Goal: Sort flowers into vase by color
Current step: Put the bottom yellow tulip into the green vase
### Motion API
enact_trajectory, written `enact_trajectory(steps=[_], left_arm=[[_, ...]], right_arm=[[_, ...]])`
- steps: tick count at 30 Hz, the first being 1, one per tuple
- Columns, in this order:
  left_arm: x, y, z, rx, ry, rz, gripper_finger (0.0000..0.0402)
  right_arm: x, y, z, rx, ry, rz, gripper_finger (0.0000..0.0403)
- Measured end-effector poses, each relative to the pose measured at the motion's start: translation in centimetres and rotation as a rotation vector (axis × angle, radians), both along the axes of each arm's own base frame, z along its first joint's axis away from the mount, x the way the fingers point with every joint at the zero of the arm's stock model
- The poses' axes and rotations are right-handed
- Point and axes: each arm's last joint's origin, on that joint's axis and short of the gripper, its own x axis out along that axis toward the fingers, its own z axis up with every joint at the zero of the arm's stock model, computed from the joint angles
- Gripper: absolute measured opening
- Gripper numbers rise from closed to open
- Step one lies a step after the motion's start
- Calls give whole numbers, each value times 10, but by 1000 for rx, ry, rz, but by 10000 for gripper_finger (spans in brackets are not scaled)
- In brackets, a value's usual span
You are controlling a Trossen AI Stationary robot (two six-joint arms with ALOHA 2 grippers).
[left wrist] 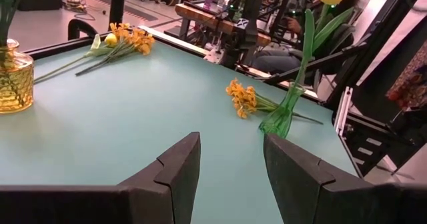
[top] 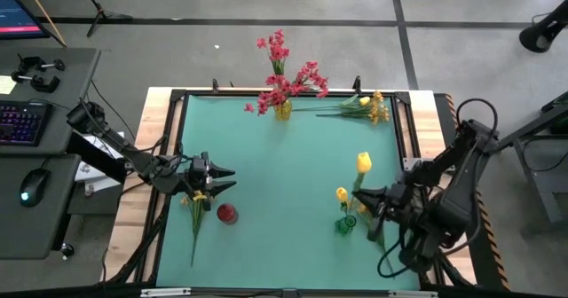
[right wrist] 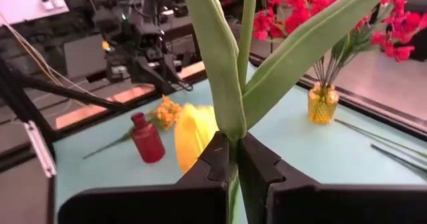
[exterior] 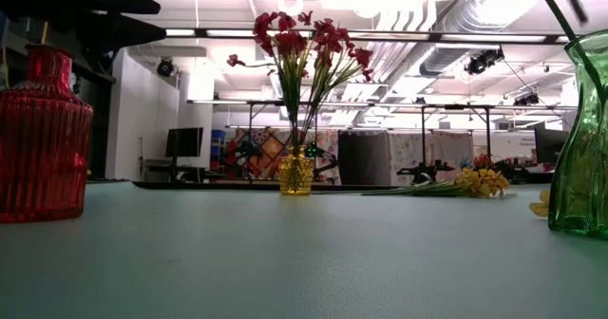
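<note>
Yellow tulip (top: 363, 162) pinched by its green stem between the right gripper's (top: 362, 199) tight-closed jaws, over the green vase (top: 345, 224). Stem upright, bud on top. Left gripper (top: 225, 178) parted, holding nothing, above the orange spray.

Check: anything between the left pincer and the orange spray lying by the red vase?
Nothing visible. The left pincer is open and empty, right over the orange spray; the red vase stands beside it, not in the path. The right pincer is far off, shut on a yellow tulip.
</note>
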Motion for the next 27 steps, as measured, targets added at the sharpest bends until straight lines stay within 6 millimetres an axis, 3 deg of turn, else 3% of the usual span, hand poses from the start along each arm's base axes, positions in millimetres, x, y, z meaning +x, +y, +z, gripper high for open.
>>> enact_trajectory(steps=[5,18,27], left_arm=[[0,0,0,0,0,0,152],[0,0,0,0,0,1,152],[0,0,0,-8,-1,2,152]], right_arm=[[-1,-1,-13,1,35,0,0],[-2,1,-15,48,95,28,2],[-4,3,-17,90,154,56,38]])
